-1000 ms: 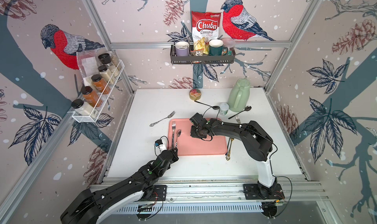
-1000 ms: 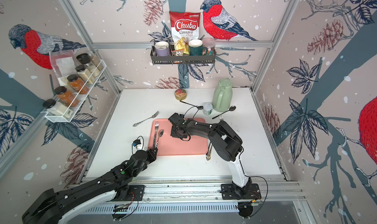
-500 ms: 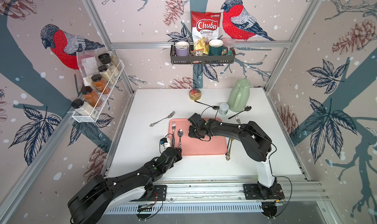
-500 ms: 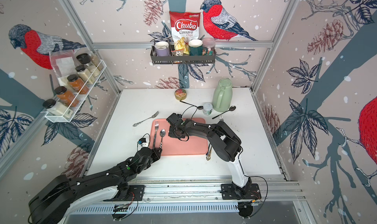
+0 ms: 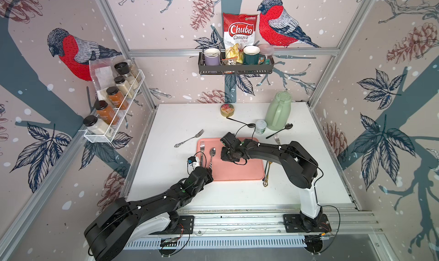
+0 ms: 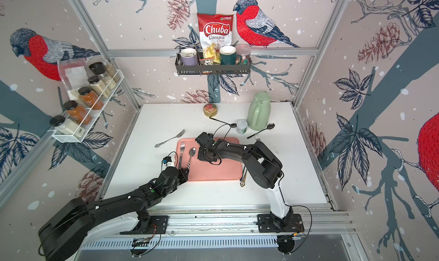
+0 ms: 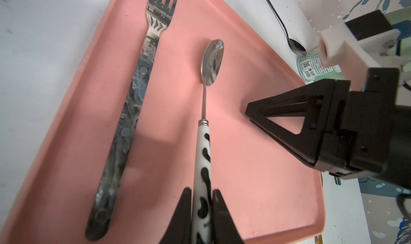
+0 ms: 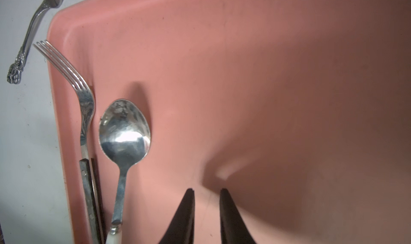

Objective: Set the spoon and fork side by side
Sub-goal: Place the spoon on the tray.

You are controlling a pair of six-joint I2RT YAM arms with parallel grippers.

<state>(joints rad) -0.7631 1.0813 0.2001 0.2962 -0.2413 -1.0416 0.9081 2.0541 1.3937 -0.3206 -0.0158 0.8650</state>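
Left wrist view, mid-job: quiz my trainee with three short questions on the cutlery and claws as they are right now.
1. True or false: the left claw is shut on the spoon, at its patterned handle.
2. The fork nearest that spoon lies: A) on the white table; B) on the pink tray, beside the spoon; C) in the wall rack.
3. Fill in: the right claw, over the tray, holds ____.
Key: 1 true; 2 B; 3 nothing.
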